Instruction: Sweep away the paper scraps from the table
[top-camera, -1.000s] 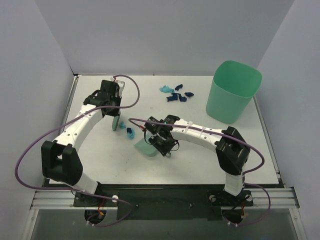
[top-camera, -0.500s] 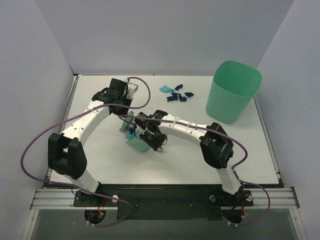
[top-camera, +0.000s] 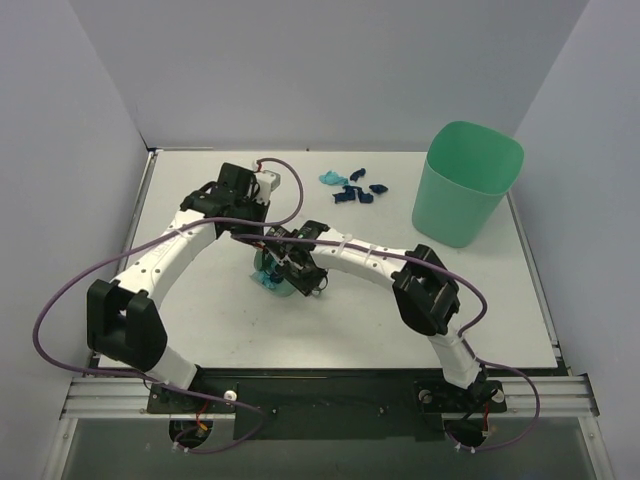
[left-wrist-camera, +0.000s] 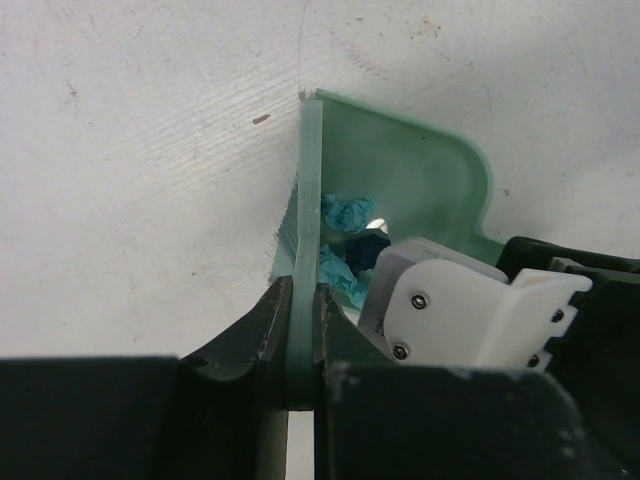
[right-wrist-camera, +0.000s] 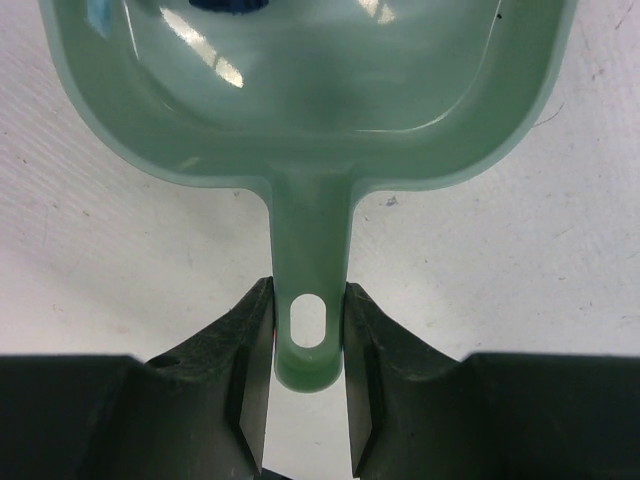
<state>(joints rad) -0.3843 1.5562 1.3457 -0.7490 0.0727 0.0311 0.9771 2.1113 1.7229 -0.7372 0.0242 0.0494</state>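
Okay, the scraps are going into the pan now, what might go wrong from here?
The right tool grips the dustpan only by its thin handle, so a tilt may spill the paper scraps inside. The brush in the left tool sits close to the right wrist; the arms might collide. Another scrap cluster by the bin might get left behind.

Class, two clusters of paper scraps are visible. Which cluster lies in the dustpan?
The central cluster, inside the dustpan; the far cluster lies loose near the green bin.
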